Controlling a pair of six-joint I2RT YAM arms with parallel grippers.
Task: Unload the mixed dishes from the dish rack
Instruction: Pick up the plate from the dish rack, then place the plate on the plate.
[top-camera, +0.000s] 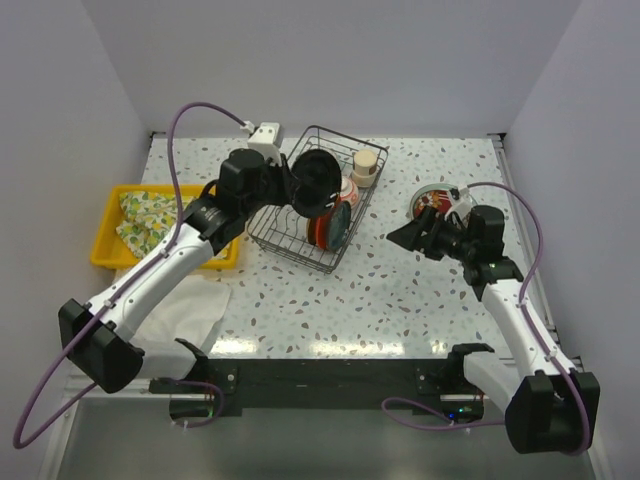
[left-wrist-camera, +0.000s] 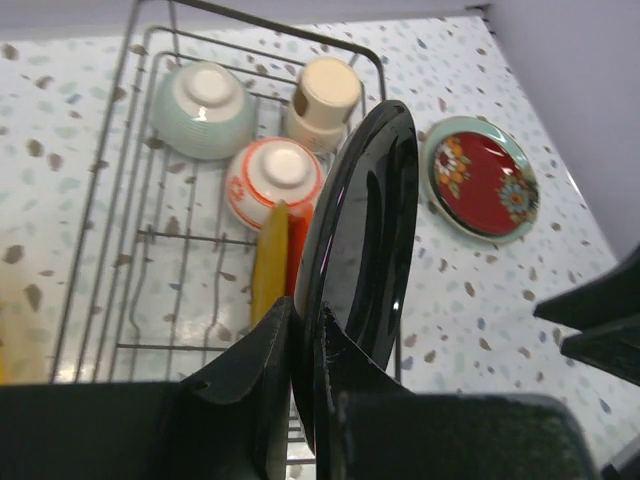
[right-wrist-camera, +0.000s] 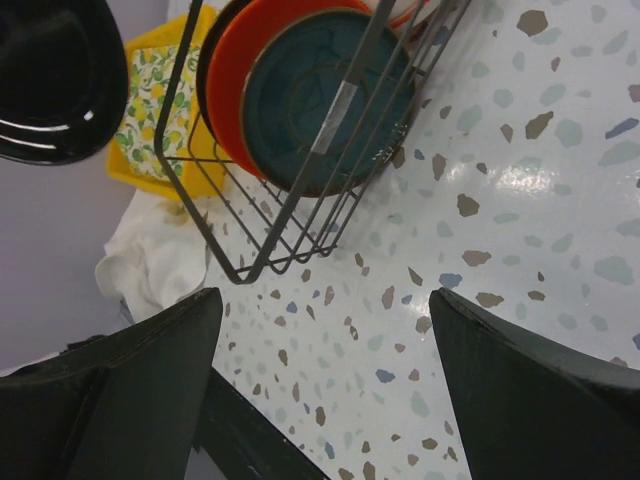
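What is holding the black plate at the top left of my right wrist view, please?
Observer: The left gripper is shut on the black plate, at its rim, holding it upright over the dish rack.
Operator: Thank you. What else besides plates is in the rack?
Observer: A celadon bowl and a red-patterned white bowl, both upside down, and a beige cup.
Operator: Are any dishes on the table already?
Observer: A red floral plate lies flat on the table, right of the rack.

No writing, brand or number can be read in any view. The red plate (left-wrist-camera: 480, 180) beyond the left gripper (left-wrist-camera: 304, 336) bears only flowers.
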